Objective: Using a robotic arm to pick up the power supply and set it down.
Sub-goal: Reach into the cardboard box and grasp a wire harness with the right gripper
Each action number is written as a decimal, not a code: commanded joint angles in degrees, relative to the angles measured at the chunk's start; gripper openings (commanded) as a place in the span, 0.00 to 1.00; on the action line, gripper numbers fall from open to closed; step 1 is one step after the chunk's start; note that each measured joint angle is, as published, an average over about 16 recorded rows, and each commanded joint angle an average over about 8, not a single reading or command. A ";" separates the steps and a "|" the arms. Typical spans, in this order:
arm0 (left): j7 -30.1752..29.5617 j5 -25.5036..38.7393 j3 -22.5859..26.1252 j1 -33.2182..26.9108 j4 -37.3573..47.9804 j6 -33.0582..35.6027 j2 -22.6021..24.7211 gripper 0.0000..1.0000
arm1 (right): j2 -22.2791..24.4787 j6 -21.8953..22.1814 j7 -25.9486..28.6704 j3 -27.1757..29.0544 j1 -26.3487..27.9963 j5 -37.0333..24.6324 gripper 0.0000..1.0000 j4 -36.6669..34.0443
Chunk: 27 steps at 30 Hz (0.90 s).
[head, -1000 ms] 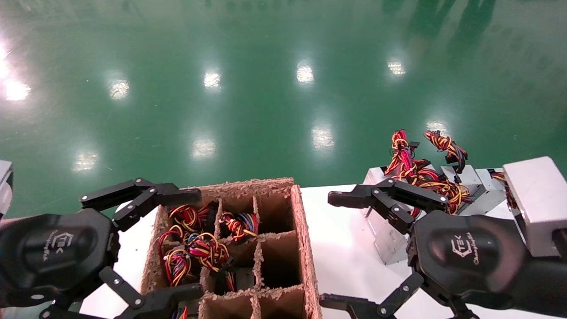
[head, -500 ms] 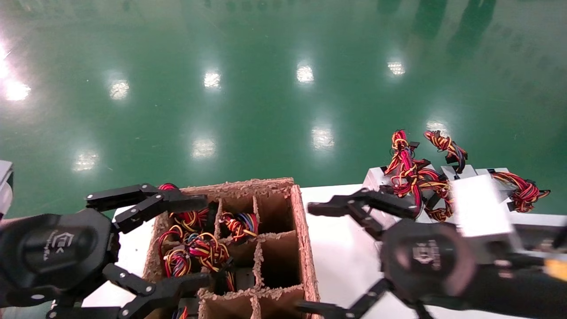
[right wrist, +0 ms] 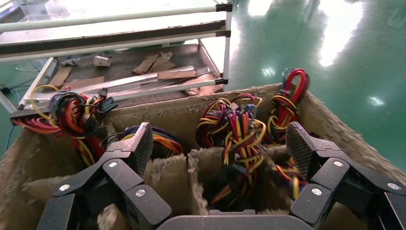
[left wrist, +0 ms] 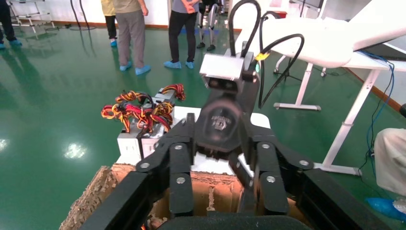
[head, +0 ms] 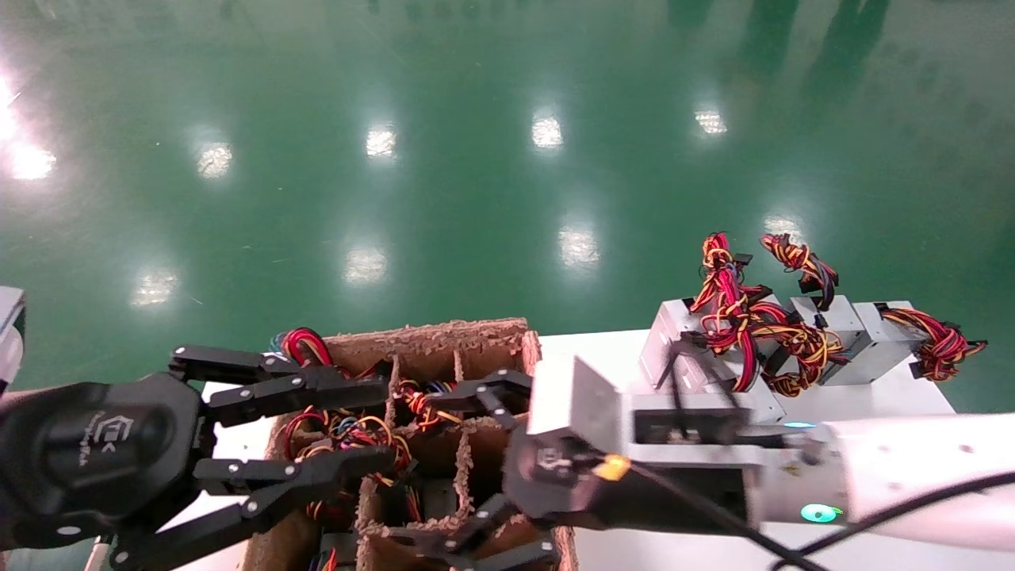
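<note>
My right gripper hangs open over the middle cells of the divided cardboard box. In the right wrist view its pads straddle a red, yellow and black wire bundle rising from one cell. The power supply body below those wires is hidden in the cell. My left gripper is closing at the box's left side, above more wire bundles. Several silver power supplies with wires sit together on the white table at the right. The left wrist view faces the right gripper.
Cardboard dividers split the box into narrow cells with frayed edges. A low metal rack holding cardboard scraps stands beyond the box. People and a white table frame stand on the green floor.
My right gripper swung left, from beside the power supplies on the table to above the box. My left gripper started closing over the box's left edge.
</note>
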 commanded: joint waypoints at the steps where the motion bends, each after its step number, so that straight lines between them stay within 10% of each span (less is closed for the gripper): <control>1: 0.00 0.00 0.00 0.00 0.00 0.00 0.00 0.00 | -1.67 0.95 0.55 -1.04 0.47 -1.51 1.00 0.01; 10: 0.00 0.00 0.00 0.00 0.00 0.00 0.00 0.00 | -6.31 6.01 2.38 -4.06 0.47 -7.53 0.01 -0.21; 27: 0.00 0.00 0.00 0.00 0.00 0.00 0.00 0.00 | -9.35 9.04 2.42 -6.55 -0.07 -12.43 0.00 -1.22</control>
